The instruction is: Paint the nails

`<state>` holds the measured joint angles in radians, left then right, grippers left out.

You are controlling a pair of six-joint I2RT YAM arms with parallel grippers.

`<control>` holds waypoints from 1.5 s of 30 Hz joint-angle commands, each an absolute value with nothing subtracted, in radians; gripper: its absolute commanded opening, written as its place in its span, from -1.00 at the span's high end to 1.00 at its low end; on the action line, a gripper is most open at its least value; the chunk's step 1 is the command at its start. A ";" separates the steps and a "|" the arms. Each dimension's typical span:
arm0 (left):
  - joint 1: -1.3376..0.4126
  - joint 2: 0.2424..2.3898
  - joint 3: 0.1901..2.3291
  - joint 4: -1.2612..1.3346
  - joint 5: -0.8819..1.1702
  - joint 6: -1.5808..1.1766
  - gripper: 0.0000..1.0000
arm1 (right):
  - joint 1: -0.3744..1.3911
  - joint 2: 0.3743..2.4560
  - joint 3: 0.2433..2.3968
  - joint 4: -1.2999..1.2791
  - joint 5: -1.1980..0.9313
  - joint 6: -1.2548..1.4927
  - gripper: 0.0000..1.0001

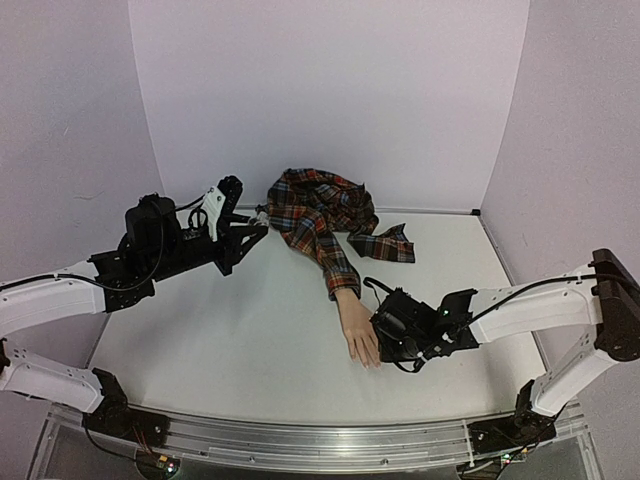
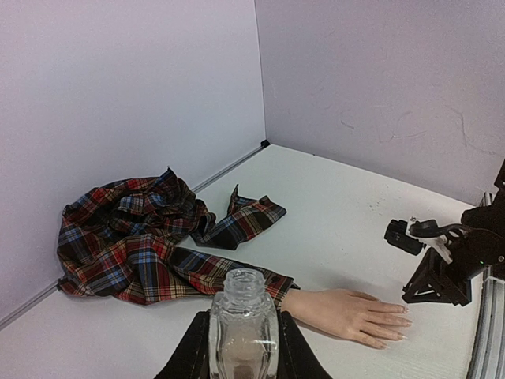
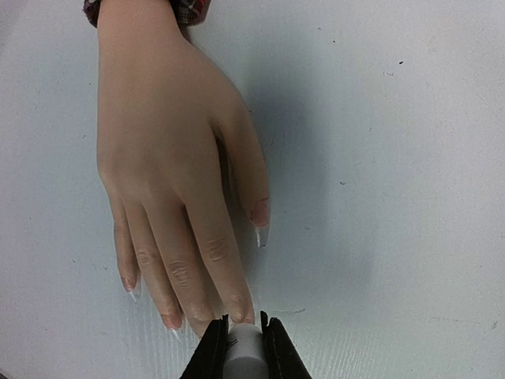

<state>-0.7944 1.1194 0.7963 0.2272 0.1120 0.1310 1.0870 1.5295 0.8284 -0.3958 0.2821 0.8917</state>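
Pale desk [image 1: 250,330], brushing step I reckon: my right claw [image 3: 245,325] pinches the brush cap [image 3: 245,354] at six o'clock of the mannequin hand [image 3: 162,150], left claw [image 2: 243,351] grips the bottle [image 2: 243,312]; nails [image 3: 261,235] next need steady strokes.

**Shirt** [image 1: 318,210]: plaid in red, blue and dark check, crumpled in a heap against the far edge of the tabletop, about midway along it. One sleeve [image 1: 335,265] runs straight out toward the near edge. A second flap [image 1: 385,245] lies flat, pointing toward the right edge.

**Table** [image 1: 230,340]: white and matte, with a metal rail [image 1: 320,445] along the near edge.

**Walls** [image 1: 330,90]: pale lilac, closing the far, left and right edges.

**Bottle** [image 2: 243,328]: clear glass, uncapped, upright, held off the table.

**Cap** [image 3: 245,354]: white, cylindrical, only partly in view.
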 commanded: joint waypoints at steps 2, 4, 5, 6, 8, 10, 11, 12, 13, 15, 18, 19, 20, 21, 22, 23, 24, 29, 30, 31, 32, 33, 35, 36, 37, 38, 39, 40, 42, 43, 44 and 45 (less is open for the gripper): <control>-0.789 1.109 0.804 0.268 0.123 0.128 1.00 | 1.081 1.517 0.808 -0.393 0.287 0.905 1.00; -0.789 1.110 0.804 0.268 0.123 0.127 1.00 | 1.081 1.517 0.801 -0.393 0.283 0.908 1.00; -0.789 1.110 0.804 0.268 0.123 0.127 1.00 | 1.081 1.517 0.797 -0.393 0.282 0.909 1.00; -0.789 1.111 0.804 0.269 0.123 0.126 1.00 | 1.081 1.516 0.792 -0.393 0.281 0.911 1.00; -0.788 1.112 0.804 0.268 0.124 0.126 1.00 | 1.081 1.512 0.784 -0.393 0.279 0.915 1.00; -0.789 1.111 0.804 0.269 0.124 0.125 1.00 | 1.081 1.506 0.776 -0.393 0.278 0.916 1.00; -0.789 1.111 0.804 0.269 0.125 0.125 1.00 | 1.081 1.503 0.775 -0.393 0.276 0.916 1.00; -0.789 1.113 0.805 0.269 0.127 0.124 1.00 | 1.081 1.501 0.774 -0.393 0.273 0.914 1.00; -0.789 1.112 0.805 0.270 0.127 0.124 1.00 | 1.081 1.500 0.773 -0.393 0.270 0.911 1.00; -0.789 1.113 0.805 0.270 0.127 0.122 1.00 | 1.081 1.498 0.775 -0.392 0.264 0.901 1.00; -0.789 1.114 0.805 0.270 0.129 0.122 1.00 | 1.083 1.475 0.774 -0.391 0.269 0.884 1.00; -0.790 1.114 0.805 0.270 0.129 0.122 1.00 | 1.083 1.460 0.771 -0.391 0.274 0.882 1.00; -0.789 1.115 0.805 0.270 0.129 0.122 1.00 | 1.083 1.442 0.770 -0.391 0.283 0.881 1.00; -0.789 1.114 0.805 0.270 0.129 0.122 1.00 | 1.083 1.422 0.768 -0.391 0.291 0.882 1.00; -0.789 1.113 0.805 0.270 0.129 0.122 1.00 | 1.083 1.405 0.767 -0.390 0.296 0.881 1.00; -0.789 1.114 0.805 0.271 0.129 0.122 1.00 | 1.083 1.392 0.767 -0.389 0.299 0.880 1.00; -0.789 1.114 0.805 0.271 0.129 0.121 1.00 | 1.084 1.389 0.771 -0.389 0.298 0.878 1.00; -0.789 1.112 0.806 0.270 0.131 0.121 1.00 | 1.083 1.440 0.800 -0.388 0.288 0.870 1.00; -0.789 1.111 0.805 0.269 0.130 0.122 1.00 | 1.083 1.450 0.806 -0.388 0.290 0.870 1.00; -0.789 1.109 0.803 0.269 0.128 0.122 1.00 | 1.082 1.457 0.811 -0.387 0.293 0.870 1.00; -0.789 1.108 0.803 0.268 0.127 0.123 1.00 | 1.083 1.460 0.815 -0.386 0.297 0.871 1.00; -0.790 1.107 0.802 0.268 0.127 0.123 1.00 | 1.082 1.464 0.818 -0.385 0.303 0.873 1.00; -0.789 1.107 0.802 0.268 0.128 0.121 1.00 | 1.082 1.470 0.822 -0.386 0.308 0.878 1.00; -0.789 1.106 0.802 0.268 0.127 0.122 1.00 | 1.082 1.472 0.824 -0.387 0.307 0.880 1.00; -0.789 1.106 0.802 0.268 0.127 0.123 1.00 | 1.082 1.475 0.825 -0.386 0.306 0.882 1.00; -0.789 1.105 0.802 0.268 0.127 0.124 1.00 | 1.083 1.475 0.824 -0.385 0.307 0.884 1.00; -0.789 1.104 0.802 0.267 0.126 0.125 1.00 | 1.082 1.475 0.823 -0.385 0.307 0.887 1.00; -0.789 1.103 0.802 0.267 0.126 0.125 1.00 | 1.082 1.474 0.821 -0.386 0.308 0.889 1.00; -0.788 1.102 0.800 0.267 0.127 0.125 1.00 | 1.082 1.474 0.822 -0.387 0.310 0.890 1.00; -0.789 1.102 0.801 0.267 0.127 0.124 1.00 | 1.082 1.476 0.823 -0.386 0.310 0.891 1.00; -0.790 1.102 0.801 0.267 0.127 0.124 1.00 | 1.082 1.479 0.825 -0.386 0.312 0.891 1.00; -0.789 1.102 0.802 0.267 0.126 0.125 1.00 | 1.082 1.483 0.828 -0.387 0.313 0.891 1.00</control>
